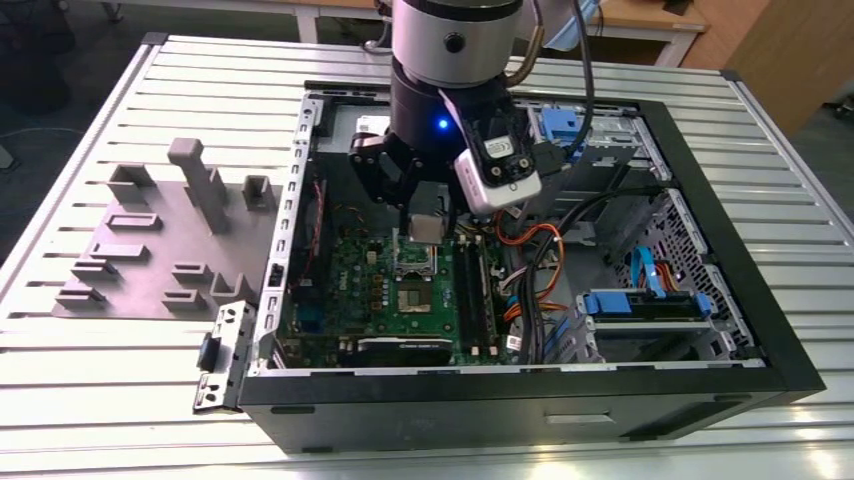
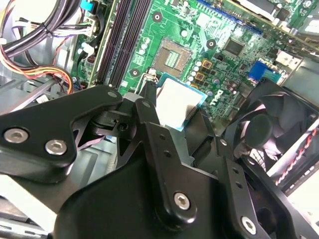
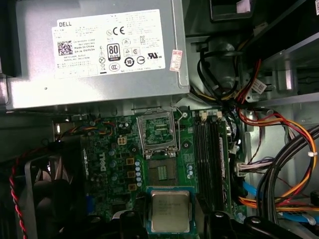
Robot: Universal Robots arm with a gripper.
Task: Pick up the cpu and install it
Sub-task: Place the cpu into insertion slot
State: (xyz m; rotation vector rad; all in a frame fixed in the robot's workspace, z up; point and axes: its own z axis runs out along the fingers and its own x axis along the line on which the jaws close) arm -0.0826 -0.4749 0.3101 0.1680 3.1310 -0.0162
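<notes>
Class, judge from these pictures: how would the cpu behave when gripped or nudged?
The cpu looks a thin flat plate with a metal top, so probably stiff and light. Its smooth top may be slippery. The gripper pinches it at the edges, so it could tilt.

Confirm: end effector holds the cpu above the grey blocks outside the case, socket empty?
Wrong place. The exterior view shows the end effector holding the cpu inside the open case, above the motherboard, not above the grey blocks. The socket is empty, as the first wrist view shows.
</notes>
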